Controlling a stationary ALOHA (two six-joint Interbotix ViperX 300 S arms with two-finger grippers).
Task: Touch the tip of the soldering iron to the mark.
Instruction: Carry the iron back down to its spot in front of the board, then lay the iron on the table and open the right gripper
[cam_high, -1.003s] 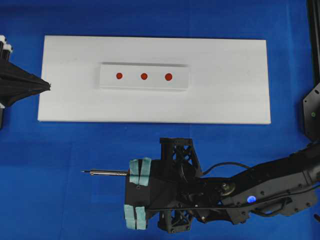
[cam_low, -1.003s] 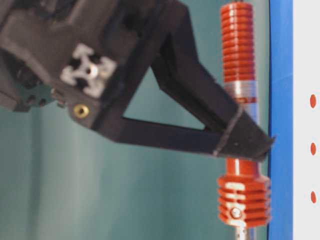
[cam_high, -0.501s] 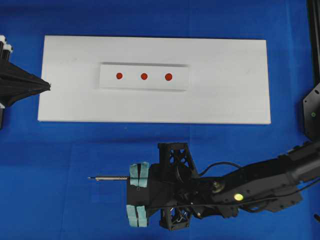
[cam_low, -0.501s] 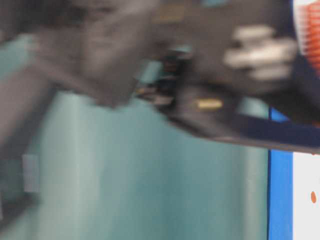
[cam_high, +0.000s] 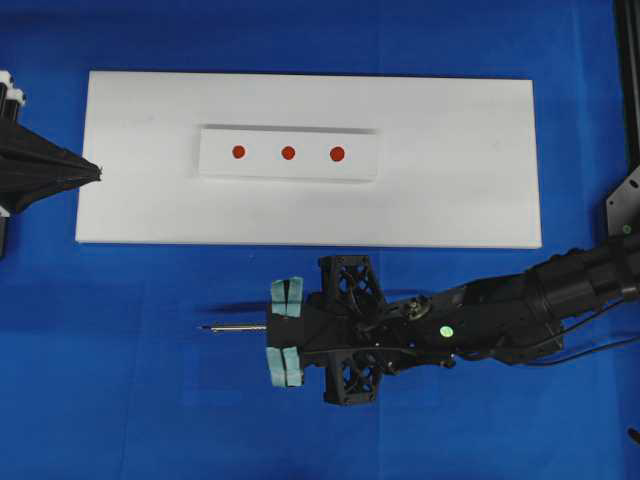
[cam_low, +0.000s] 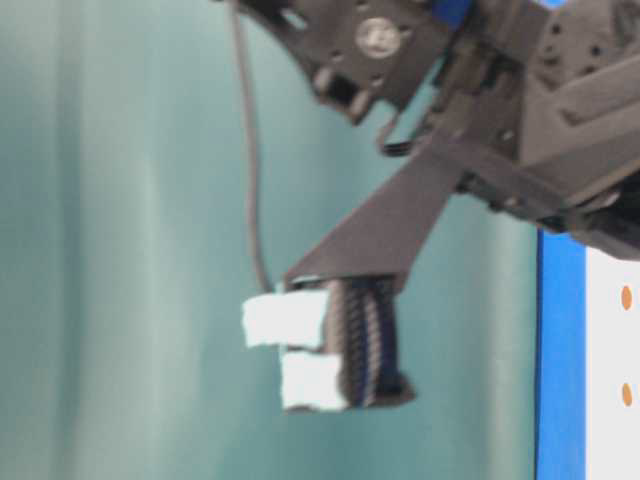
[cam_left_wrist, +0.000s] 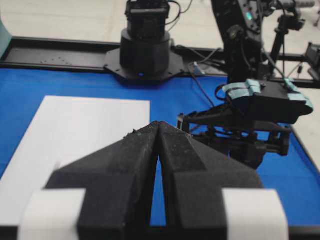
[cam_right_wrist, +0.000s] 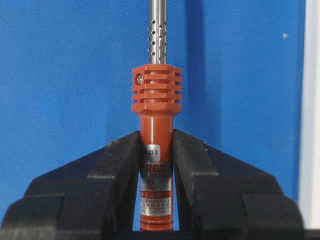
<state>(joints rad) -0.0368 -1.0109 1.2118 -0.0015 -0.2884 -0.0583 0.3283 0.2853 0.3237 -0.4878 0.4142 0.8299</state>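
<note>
The soldering iron has an orange-red handle, a ribbed collar and a thin silver shaft. My right gripper is shut on the handle and holds it level above the blue mat, tip pointing left. Three red marks sit in a row on a small white plate, well beyond the tip. Two marks show in the table-level view. My left gripper is shut and empty at the left edge of the board.
The small plate lies on a large white board on the blue mat. The iron's black cord hangs from the right arm. An arm base stands at the far side.
My right gripper has moved toward the board and a little right with the iron, and the wrist has turned. The left gripper has not moved.
</note>
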